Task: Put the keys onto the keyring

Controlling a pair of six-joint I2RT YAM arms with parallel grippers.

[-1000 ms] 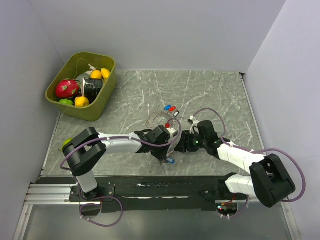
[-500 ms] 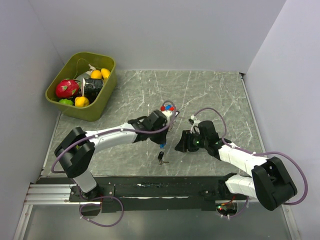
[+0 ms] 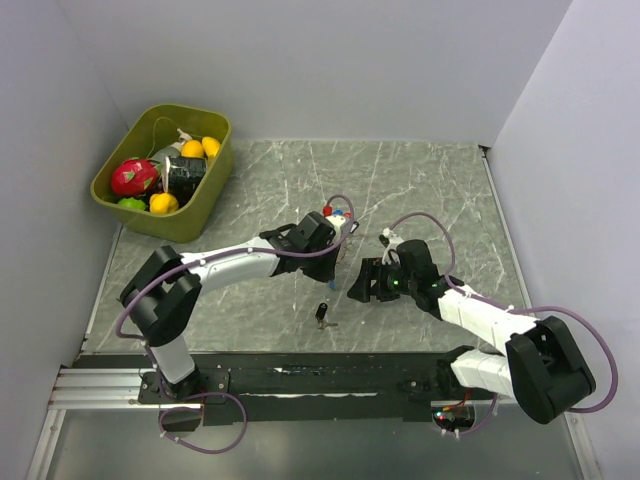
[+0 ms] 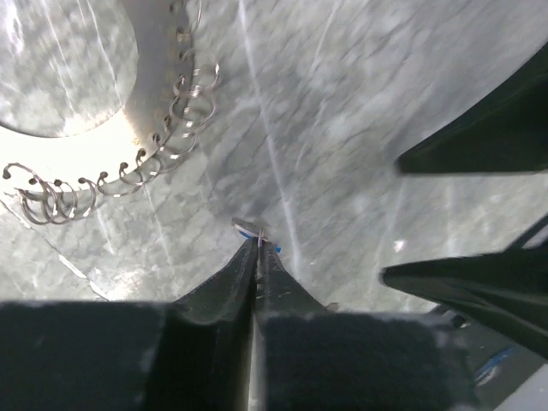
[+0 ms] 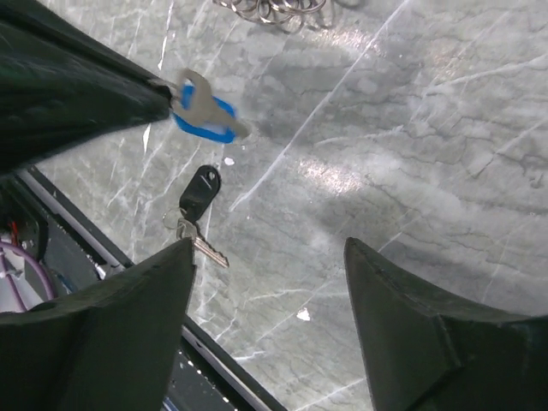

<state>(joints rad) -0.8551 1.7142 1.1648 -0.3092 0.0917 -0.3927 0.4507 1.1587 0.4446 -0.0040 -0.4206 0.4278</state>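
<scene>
The left claw [image 4: 255, 244] was clenched tight on a blue-headed key [image 5: 204, 116], holding it just above the grey veined marble bench [image 3: 430, 180] around mid-bench. The keyring [image 4: 158, 128] lay flat right next to it, and the right claw [image 5: 267, 253] was close by, spread wide with nothing in it. A dark key [image 5: 201, 193] lay toward the near edge, the red and blue keys [image 3: 333, 212] sat just past the left arm, and a green bin [image 3: 170, 228] of fruit-looking stuff filled the far-left corner under plain pale walls.

Olive-green bin [image 3: 187, 224], fruit [image 3: 134, 177] and dark can [image 3: 184, 176] inside, grey marbled tabletop [image 3: 430, 185]
</scene>
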